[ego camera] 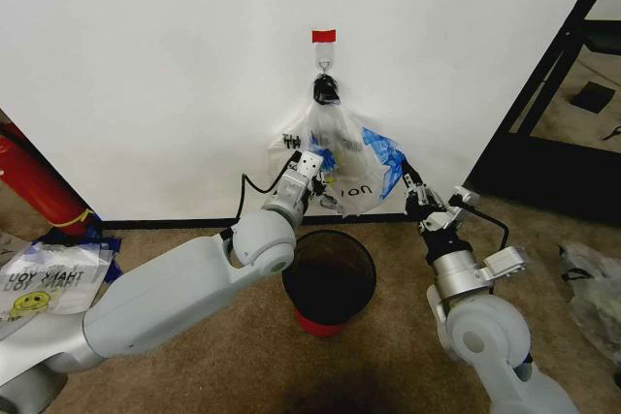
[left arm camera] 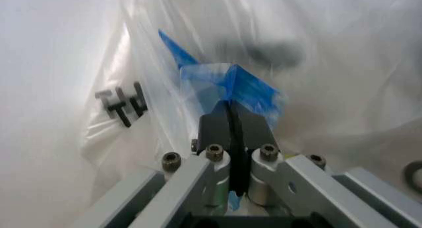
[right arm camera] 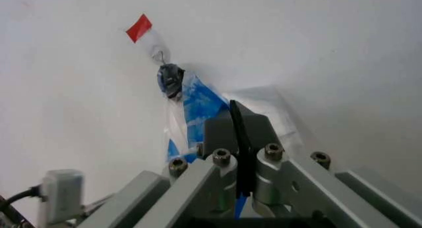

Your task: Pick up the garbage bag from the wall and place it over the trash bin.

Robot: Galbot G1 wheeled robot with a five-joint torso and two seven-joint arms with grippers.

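The garbage bag (ego camera: 351, 157), clear crinkly plastic with blue patches and black lettering, hangs from a metal hook (ego camera: 326, 70) under a red tape strip (ego camera: 323, 36) on the white wall (ego camera: 146, 65). My left gripper (ego camera: 312, 168) is at the bag's left side. In the left wrist view it (left arm camera: 232, 112) is shut with blue plastic (left arm camera: 228, 82) pinched between its pads. My right gripper (ego camera: 411, 186) is at the bag's lower right edge. The right wrist view shows it (right arm camera: 238, 121) shut with a blue sliver of the bag (right arm camera: 191, 102) between its fingers. The black mesh trash bin (ego camera: 328, 278) with a red base stands on the carpet directly below the bag.
A red cylinder (ego camera: 29, 176) leans at the far left. Flat smiley bags (ego camera: 49, 273) lie on the floor beside it. A black door frame (ego camera: 558, 55) bounds the wall on the right, and another crumpled plastic bag (ego camera: 592, 288) lies on the carpet there.
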